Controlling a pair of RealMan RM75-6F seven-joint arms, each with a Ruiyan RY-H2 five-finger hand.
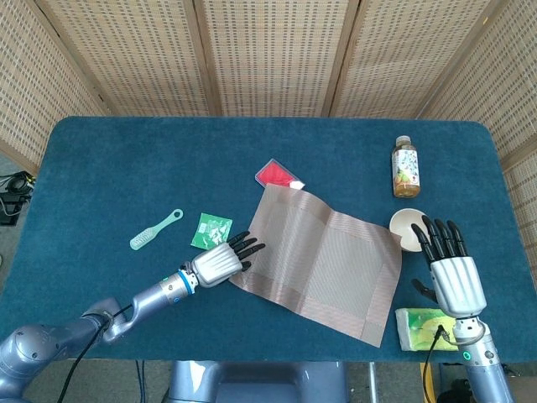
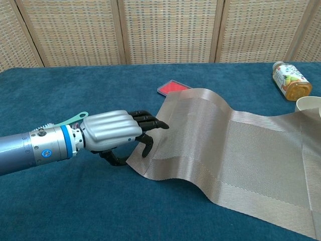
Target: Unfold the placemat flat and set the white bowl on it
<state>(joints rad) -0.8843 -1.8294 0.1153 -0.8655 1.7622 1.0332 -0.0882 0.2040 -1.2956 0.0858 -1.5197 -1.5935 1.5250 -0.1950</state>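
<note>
The tan woven placemat (image 1: 323,264) (image 2: 235,145) lies spread out on the blue table (image 1: 117,168), with a low ripple near its left edge. My left hand (image 1: 218,263) (image 2: 111,133) reaches over the mat's near left corner. One finger curls down onto the edge and the thumb sits low beside the corner; whether the mat is pinched is unclear. The white bowl (image 1: 407,228) (image 2: 311,105) stands just off the mat's right corner. My right hand (image 1: 456,281) is raised with fingers spread, its fingertips higher than the bowl's near rim, holding nothing.
A juice bottle (image 1: 405,167) (image 2: 290,80) lies behind the bowl. A red packet (image 1: 275,175) (image 2: 171,87) sits at the mat's far corner. A green sachet (image 1: 211,228) and a mint brush (image 1: 156,230) lie left of the mat. A tissue pack (image 1: 424,327) lies by my right wrist.
</note>
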